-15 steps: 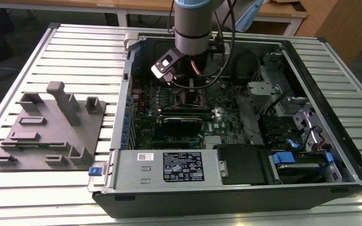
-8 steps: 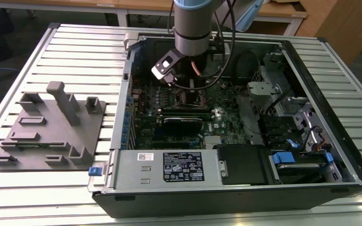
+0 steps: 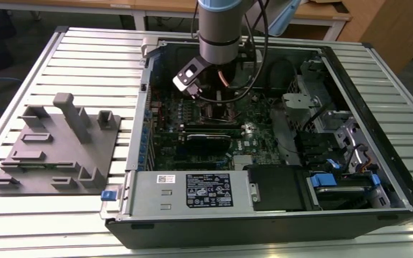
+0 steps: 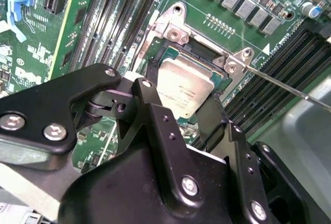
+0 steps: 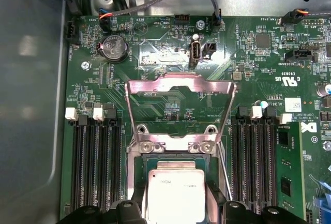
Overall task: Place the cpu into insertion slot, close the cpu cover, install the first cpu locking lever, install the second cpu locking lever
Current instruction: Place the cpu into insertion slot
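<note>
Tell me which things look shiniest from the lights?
In the first wrist view, the lifted cpu cover glints pale pink; in the second wrist view, the cpu shows whitish glare on its metal top; in the exterior view, the computer case looks shadowy inside.

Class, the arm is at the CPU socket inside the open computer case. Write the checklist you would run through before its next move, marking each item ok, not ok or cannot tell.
1. Is the cpu cover open and clear of the insertion slot? Ok.
2. Is the cpu over the slot and square to its rim? Ok.
3. Is the cpu fully seated? Cannot tell.
4. Does the gripper hold the cpu? Cannot tell.
5. Is the locking lever unlatched and off the cover? Ok.
</note>
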